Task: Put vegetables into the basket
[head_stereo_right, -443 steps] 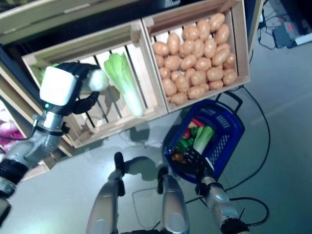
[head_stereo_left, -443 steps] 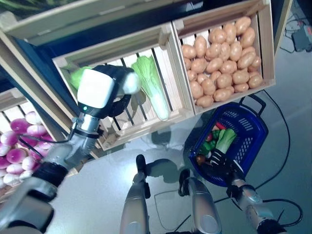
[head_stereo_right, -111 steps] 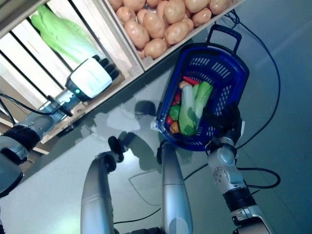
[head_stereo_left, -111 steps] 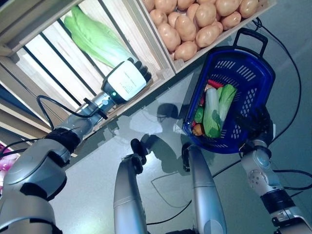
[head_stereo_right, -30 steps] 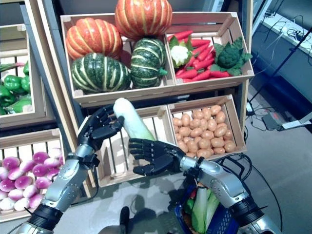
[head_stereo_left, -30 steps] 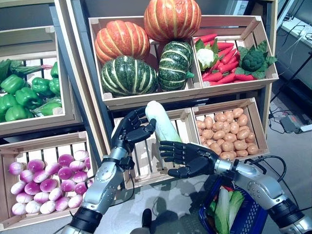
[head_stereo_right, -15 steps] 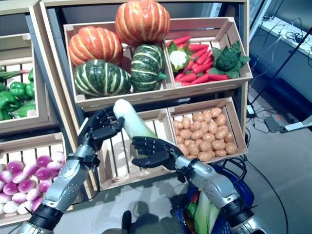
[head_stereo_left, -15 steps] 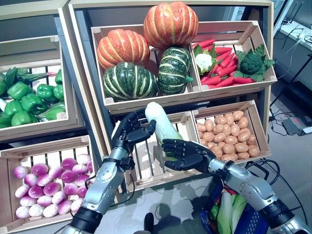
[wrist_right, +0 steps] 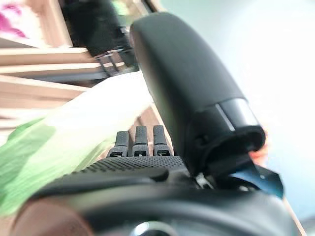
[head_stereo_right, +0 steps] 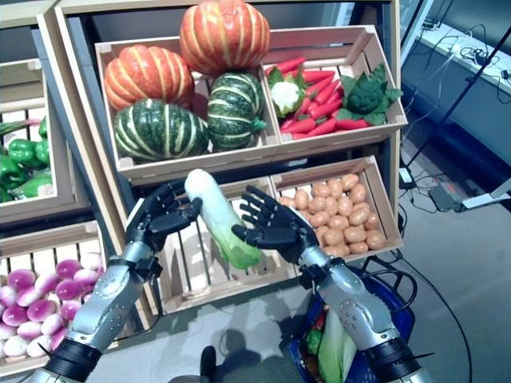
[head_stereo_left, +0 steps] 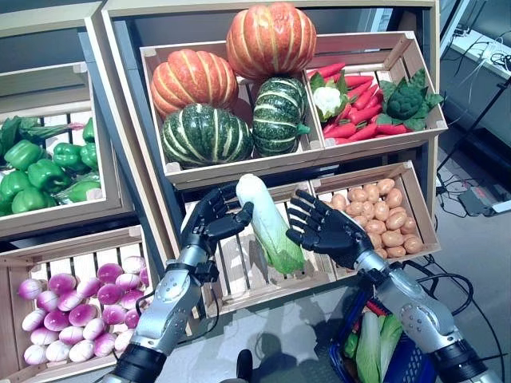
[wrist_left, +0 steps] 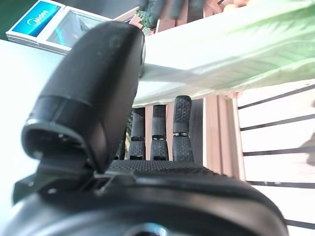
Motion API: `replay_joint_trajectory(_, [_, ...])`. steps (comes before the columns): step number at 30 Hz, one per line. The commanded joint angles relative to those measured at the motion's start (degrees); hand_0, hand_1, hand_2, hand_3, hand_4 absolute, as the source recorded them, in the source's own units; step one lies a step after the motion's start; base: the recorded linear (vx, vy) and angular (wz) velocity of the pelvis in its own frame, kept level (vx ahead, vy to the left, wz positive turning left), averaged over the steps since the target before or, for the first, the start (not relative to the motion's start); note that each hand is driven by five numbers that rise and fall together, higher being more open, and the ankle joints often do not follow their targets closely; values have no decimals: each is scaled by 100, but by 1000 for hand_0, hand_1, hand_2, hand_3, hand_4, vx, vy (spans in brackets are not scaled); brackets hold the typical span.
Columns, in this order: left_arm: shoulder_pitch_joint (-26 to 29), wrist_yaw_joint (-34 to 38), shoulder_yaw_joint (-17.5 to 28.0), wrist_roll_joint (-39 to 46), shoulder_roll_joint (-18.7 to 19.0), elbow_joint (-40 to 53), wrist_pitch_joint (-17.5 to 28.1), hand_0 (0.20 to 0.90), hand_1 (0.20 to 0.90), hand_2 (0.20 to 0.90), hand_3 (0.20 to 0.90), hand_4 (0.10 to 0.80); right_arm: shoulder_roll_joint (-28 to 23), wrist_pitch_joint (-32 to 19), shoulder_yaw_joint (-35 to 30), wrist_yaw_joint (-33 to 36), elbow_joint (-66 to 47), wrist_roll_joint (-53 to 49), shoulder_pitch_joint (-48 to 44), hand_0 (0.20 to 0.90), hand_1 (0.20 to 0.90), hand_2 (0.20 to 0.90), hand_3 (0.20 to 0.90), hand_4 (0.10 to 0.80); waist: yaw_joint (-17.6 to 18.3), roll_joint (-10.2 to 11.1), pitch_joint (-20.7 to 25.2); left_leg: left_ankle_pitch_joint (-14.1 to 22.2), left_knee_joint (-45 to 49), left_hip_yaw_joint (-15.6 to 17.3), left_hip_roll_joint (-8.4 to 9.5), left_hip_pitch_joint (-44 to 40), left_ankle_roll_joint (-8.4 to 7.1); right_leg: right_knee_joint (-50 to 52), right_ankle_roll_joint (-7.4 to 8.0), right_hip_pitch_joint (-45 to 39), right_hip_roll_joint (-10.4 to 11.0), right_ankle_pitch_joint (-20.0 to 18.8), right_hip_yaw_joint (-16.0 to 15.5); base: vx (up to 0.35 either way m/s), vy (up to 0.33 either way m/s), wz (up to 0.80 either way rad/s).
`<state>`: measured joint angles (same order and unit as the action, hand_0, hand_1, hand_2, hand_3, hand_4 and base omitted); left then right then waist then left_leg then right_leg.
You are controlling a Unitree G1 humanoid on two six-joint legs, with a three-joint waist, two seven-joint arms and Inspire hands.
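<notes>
Big wooden shelf [head_stereo_left: 136, 171] full of crates here. Top crate has two orange pumpkins [head_stereo_left: 269, 37] stacked over a pair of striped green squashes [head_stereo_left: 206, 134]. Next crate over holds red chillies [head_stereo_left: 357, 88], a cauliflower [head_stereo_left: 328, 99] and a broccoli [head_stereo_left: 406, 100]. Green peppers [head_stereo_left: 38, 169] sit off on the left side, purple turnips [head_stereo_left: 70, 307] fill the crate below them, and potatoes [head_stereo_left: 379, 215] fill the lower right crate.
</notes>
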<state>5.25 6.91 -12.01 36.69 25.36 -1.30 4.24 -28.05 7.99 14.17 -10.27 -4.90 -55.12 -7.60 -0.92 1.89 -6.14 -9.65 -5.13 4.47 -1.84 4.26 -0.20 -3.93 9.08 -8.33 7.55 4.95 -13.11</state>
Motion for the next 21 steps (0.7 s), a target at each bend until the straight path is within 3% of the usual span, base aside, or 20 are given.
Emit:
replay_joint_trajectory(1, [517, -217, 373, -24, 33, 27, 583, 300, 300, 300, 300, 400, 300, -985, -387, 214, -353, -199, -333, 900, 900, 900, 900, 800, -79, 119, 435, 1045, 13, 194, -198, -673, -266, -57, -10, 443, 292, -717, 90, 0, 0, 0])
replay_joint_trajectory(12, [575, 100, 282, -67, 19, 249, 507, 300, 300, 300, 300, 400, 4, -566, -78, 914, -274, 2003, -296, 900, 900, 900, 900, 800, -30, 125, 410, 1032, 13, 220, -201, -664, -247, -67, 13, 480, 313, -748, 143, -7, 2, -1])
replay_joint_trajectory(21, [671, 105, 197, -91, -3, 281, 387, 300, 300, 300, 300, 400, -181, 255, 420, 542, -113, 1907, -608, 900, 900, 900, 900, 800, -91, 167, 430, 1018, 13, 196, -202, -664, -257, -88, 15, 444, 345, -765, 90, 0, 0, 0])
